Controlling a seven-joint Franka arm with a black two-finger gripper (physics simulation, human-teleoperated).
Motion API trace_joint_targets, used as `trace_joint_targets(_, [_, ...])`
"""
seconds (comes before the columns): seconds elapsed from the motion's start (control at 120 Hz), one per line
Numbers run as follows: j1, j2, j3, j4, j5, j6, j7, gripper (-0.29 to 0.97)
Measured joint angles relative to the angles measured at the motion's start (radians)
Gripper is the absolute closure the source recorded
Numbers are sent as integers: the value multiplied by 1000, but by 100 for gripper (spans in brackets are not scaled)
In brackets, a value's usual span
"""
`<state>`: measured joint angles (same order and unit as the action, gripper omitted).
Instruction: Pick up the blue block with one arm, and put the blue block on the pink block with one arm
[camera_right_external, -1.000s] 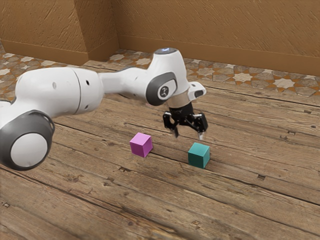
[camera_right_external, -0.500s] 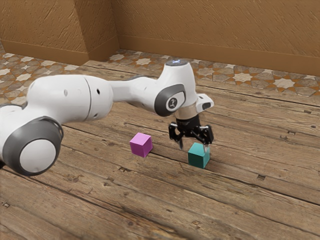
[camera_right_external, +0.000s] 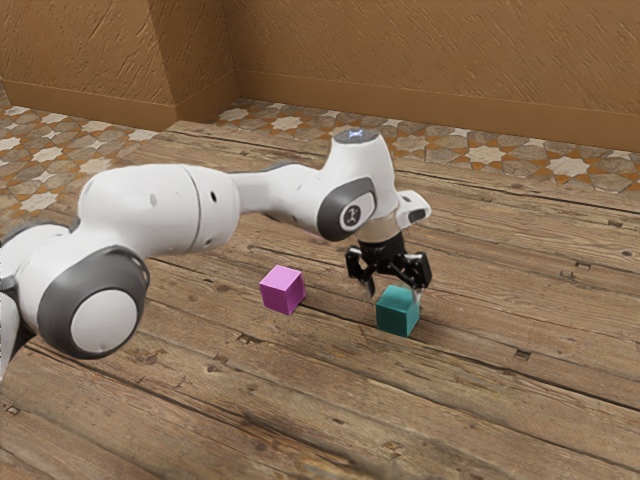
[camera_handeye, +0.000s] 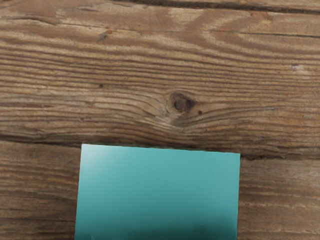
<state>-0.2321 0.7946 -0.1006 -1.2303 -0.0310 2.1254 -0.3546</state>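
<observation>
Open gripper poised over the blue-green cube on the wooden plank table.

In the exterior view the black two-finger gripper (camera_right_external: 394, 287) on the white Franka arm (camera_right_external: 250, 195) hangs directly above the small blue-green cube block (camera_right_external: 398, 311). Its fingers are spread apart with the tips about level with the cube's top, one to either side, and nothing is grasped. The cube rests flat on the brown wooden plank table (camera_right_external: 300, 400), well in from the far edge, where the planks meet patterned tiles (camera_right_external: 480, 150). The small pink cube block (camera_right_external: 282, 289) sits near it, apart, toward the exterior view's left. From the wrist, the cube (camera_handeye: 157, 192) lies just under the hand, with a dark knot (camera_handeye: 180, 103) in the plank beyond it.
</observation>
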Motion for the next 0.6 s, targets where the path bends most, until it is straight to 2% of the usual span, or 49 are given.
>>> trace_joint_targets(0.6, [0, 69, -3, 49, -6, 6, 41, 9])
